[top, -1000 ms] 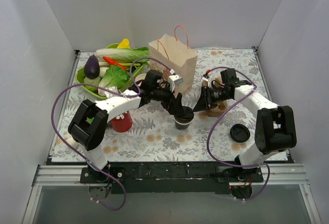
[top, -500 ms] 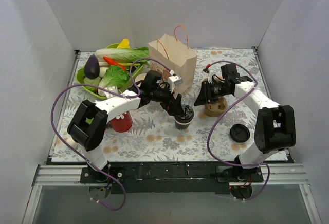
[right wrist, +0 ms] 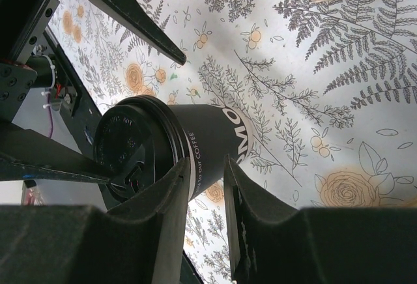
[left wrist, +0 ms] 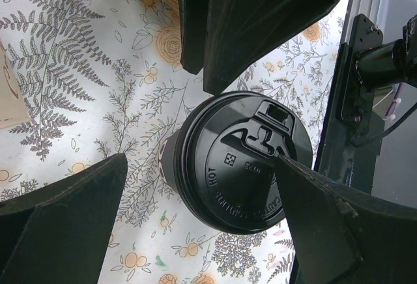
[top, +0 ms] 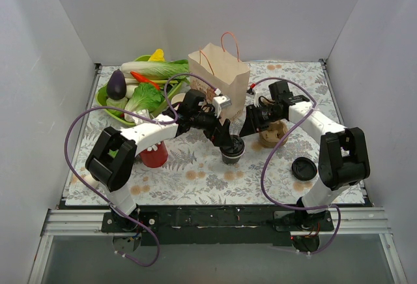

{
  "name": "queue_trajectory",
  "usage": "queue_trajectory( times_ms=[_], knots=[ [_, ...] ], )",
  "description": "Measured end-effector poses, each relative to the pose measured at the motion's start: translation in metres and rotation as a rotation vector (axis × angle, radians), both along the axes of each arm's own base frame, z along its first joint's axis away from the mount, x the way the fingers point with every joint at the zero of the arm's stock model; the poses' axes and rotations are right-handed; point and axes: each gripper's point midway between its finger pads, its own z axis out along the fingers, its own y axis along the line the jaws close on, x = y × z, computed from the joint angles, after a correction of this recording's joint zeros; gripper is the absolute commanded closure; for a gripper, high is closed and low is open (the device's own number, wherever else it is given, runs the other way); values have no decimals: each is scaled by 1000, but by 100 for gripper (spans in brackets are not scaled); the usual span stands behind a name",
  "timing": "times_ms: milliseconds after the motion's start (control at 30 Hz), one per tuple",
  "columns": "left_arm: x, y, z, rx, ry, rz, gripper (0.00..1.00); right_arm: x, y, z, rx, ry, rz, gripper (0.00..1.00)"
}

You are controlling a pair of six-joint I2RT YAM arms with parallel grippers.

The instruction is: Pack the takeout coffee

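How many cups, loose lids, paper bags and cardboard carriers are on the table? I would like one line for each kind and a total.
Lidded coffee cups: 1, the takeout coffee between the fingers of the left pincer
Red cups: 1, the red cup
Loose lids: 1, the loose black lid
Paper bags: 1, the brown paper bag
Cardboard carriers: 1, the cardboard carrier
Total: 5

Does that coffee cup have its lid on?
Yes. The takeout coffee stands upright with its black lid seated, between the open left gripper fingers.

Fern-print table (top: 195, 173) | lidded takeout coffee (top: 232, 148) | red cup (top: 154, 156) | loose black lid (top: 304, 167) | paper bag (top: 220, 79) | green vegetable tray (top: 105, 98)
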Motion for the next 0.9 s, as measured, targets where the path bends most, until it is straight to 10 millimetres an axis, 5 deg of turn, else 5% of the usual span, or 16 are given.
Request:
queue_trajectory(
  times_ms=[400, 900],
  knots=[
    [1, 0, -1, 3, -5, 4, 2, -2, 1, -1, -7, -18, 21, 65],
    [-4, -1, 0, -10, 10, -22, 2, 3, -10, 9, -42, -72, -18, 48]
  ],
)
